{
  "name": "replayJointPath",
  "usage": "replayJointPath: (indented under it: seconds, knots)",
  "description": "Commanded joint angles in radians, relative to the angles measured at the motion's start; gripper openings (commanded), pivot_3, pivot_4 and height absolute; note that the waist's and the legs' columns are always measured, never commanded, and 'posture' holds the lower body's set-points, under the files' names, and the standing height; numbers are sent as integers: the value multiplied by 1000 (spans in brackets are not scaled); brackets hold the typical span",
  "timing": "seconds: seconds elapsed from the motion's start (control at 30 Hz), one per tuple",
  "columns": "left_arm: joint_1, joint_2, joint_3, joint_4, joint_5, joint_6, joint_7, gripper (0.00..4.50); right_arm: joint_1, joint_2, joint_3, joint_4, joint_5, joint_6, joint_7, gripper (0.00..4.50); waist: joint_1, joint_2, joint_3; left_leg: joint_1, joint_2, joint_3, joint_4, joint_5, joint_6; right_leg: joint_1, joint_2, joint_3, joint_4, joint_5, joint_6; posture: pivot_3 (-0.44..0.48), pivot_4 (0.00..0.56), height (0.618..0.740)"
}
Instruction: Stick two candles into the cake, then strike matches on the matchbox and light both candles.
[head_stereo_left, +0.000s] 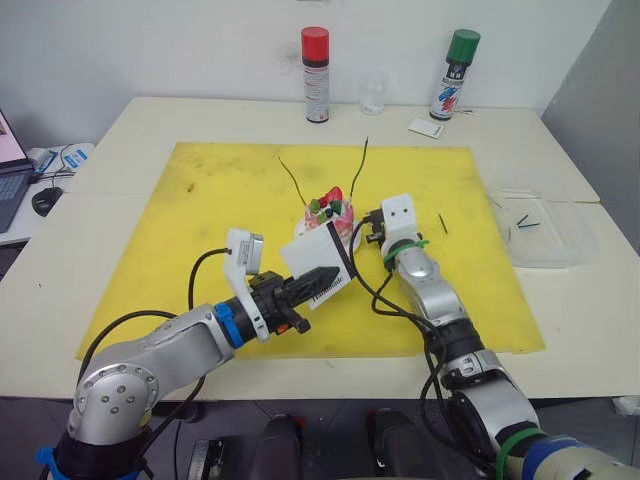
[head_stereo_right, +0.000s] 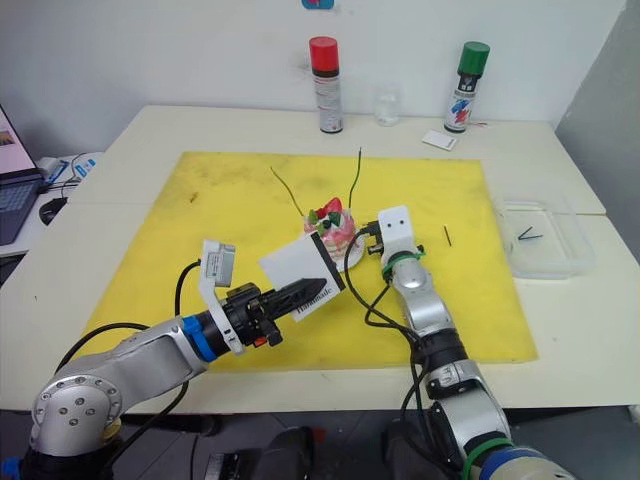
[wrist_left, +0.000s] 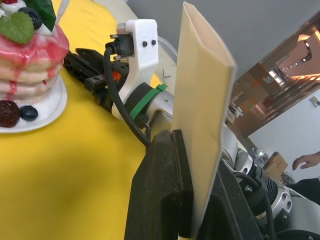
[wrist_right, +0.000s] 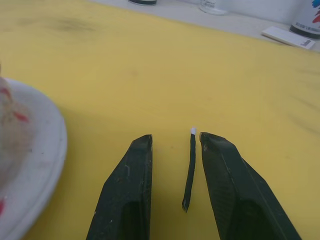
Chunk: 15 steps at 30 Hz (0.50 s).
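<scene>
I saw the matchbox (wrist_left: 202, 100) as matt cream card, smooth-faced. The cake (wrist_left: 31, 55) looked glossy, like moulded plastic, on a shiny white plate (wrist_left: 47, 112). The yellow mat (head_stereo_left: 200, 200) was matt and scuffed. Both arms (head_stereo_left: 150, 365) showed brushed metal; the 2 right fingers (wrist_right: 125, 195) were matt black.

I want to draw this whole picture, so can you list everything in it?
candles: 2, green, stuck in cake
cake: 1, pink, on white plate
matchbox: 1, white, in left gripper
matches: dark; one between right gripper's fingers, one on mat, some in tray
tray: 1, clear, table's right
mat: 1, yellow
spray cans: 2, red-capped, green-capped, far edge
glass: 1, clear, between cans
card: 1, white, by green-capped can
laptop: 1, far left
left gripper: black, shut
right gripper: black, open
</scene>
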Motion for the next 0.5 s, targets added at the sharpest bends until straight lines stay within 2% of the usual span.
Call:
replayJointPath:
  seconds: [0.03, 0.4, 0.5]
  knots:
    - [-6, -1, 1, -41, -15, -25, 1, 0, -27, 5, -31, 37, 11, -3, -27, 1541, 0, 0, 0, 0, 0, 0, 0, 0, 0, 0, 0, 0, 0, 0, 0, 0, 150, 740]
    - [5, -11, -12, -56, -11, -43, 19, 0, -13, 52, -100, 70, 73, 96, -68, 1541, 1, -1, 0, 10, 0, -1, 0, 0, 0, 12, 0, -1, -2, -4, -3, 0, 150, 740]
    - [14, -10, -25, -68, 5, -39, 13, 0, 0, 52, -86, 95, 68, 77, -51, 930, 0, -2, -2, 12, 0, -1, 0, 0, 0, 13, 0, -1, -2, -5, -4, 0, 150, 740]
